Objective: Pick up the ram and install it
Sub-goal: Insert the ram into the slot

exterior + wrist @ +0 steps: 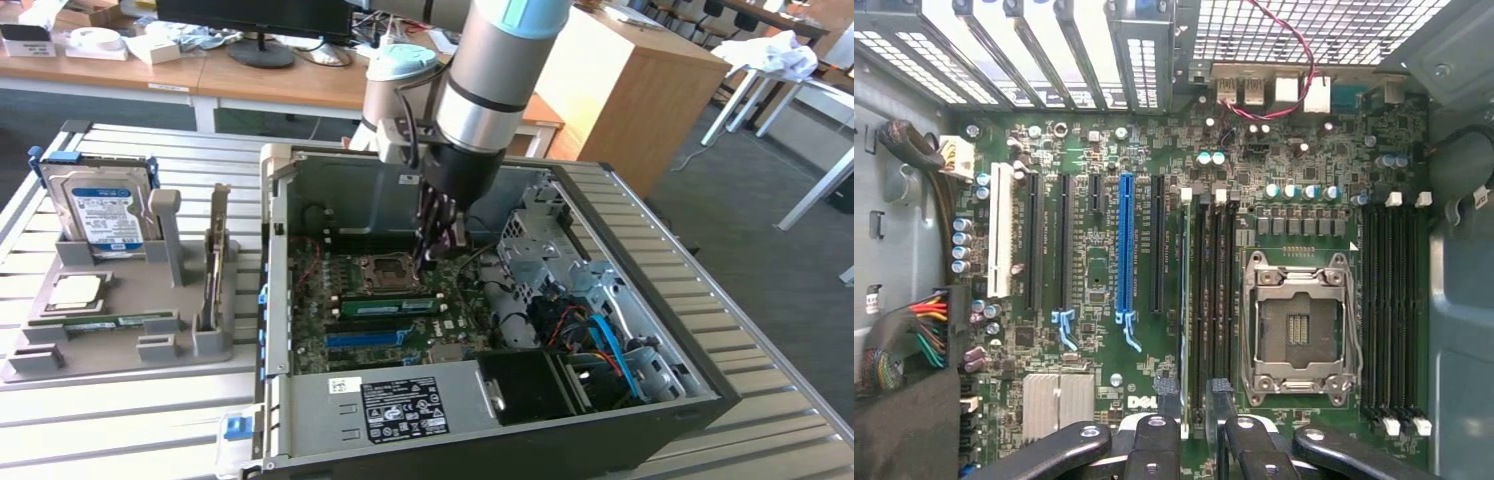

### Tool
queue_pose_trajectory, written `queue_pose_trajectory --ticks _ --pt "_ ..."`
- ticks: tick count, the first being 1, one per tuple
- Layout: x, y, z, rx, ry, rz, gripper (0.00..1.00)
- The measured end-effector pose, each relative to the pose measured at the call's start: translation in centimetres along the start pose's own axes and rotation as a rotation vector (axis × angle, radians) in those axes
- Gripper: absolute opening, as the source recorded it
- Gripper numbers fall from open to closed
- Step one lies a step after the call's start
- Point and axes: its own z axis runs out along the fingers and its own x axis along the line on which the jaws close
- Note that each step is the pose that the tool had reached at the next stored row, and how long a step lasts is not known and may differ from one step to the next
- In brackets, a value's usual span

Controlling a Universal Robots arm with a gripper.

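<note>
The thin green ram stick (387,305) stands in the green motherboard's (1099,300) middle, just beneath the black gripper (1193,390) — jaws apart. The exterior view shows its labelled face; the wrist view, the gap.

The motherboard (1104,270) is showing deep green, speckled with tiny silver and black parts, and one long slot (1125,250) is standing out in bright blue among black ones. The ram (387,304) is showing green with dark chips. The end effector (1192,400) is looking black with silver screw heads. A cable bundle (929,330) is showing red and green strands. At nine o'clock in the exterior view, the hard drive (100,205) is gleaming silver under a blue-and-white label, on a plain grey holder (120,352) atop the ribbed silver desk (120,430); the arm (481,90) is showing grey with a pale blue cap
</note>
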Motion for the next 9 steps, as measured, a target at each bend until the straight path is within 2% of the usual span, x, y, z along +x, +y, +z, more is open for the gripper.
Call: queue_pose_trajectory --ticks 9 --pt "0.00 0.00 -0.11 -0.0001 0.0002 0.000 0.25"
